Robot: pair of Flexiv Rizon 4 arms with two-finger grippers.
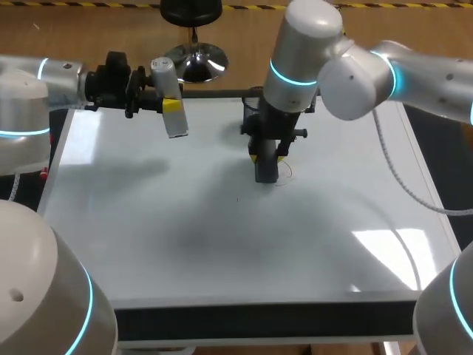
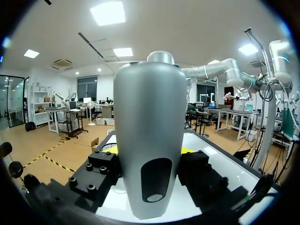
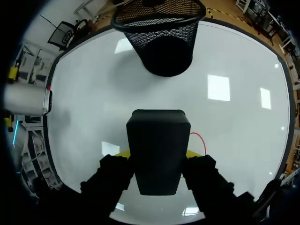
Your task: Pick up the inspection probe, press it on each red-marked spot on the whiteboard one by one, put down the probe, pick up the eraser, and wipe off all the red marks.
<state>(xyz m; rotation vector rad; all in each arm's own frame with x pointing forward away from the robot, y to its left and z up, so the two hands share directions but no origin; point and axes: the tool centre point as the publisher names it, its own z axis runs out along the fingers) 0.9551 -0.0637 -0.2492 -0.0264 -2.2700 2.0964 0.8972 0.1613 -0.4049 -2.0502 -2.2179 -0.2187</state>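
My left gripper (image 1: 171,104) is shut on the grey inspection probe (image 1: 168,95), held in the air over the whiteboard's (image 1: 222,229) far left part. In the left wrist view the probe (image 2: 150,140) stands upright between the black fingers (image 2: 101,171). At the board's far middle my right gripper (image 1: 264,157) is shut on the black eraser (image 1: 266,168), whose lower end rests on the board. A thin red mark (image 1: 285,177) curves just beside it. The right wrist view shows the eraser (image 3: 157,150) between the fingers and the red mark (image 3: 199,140) partly hidden behind it.
A black mesh basket (image 3: 161,33) stands on the board's far edge, ahead of the eraser; in the head view the basket (image 1: 251,103) is mostly hidden by my right arm. The board's black front edge (image 1: 259,322) lies nearest me.
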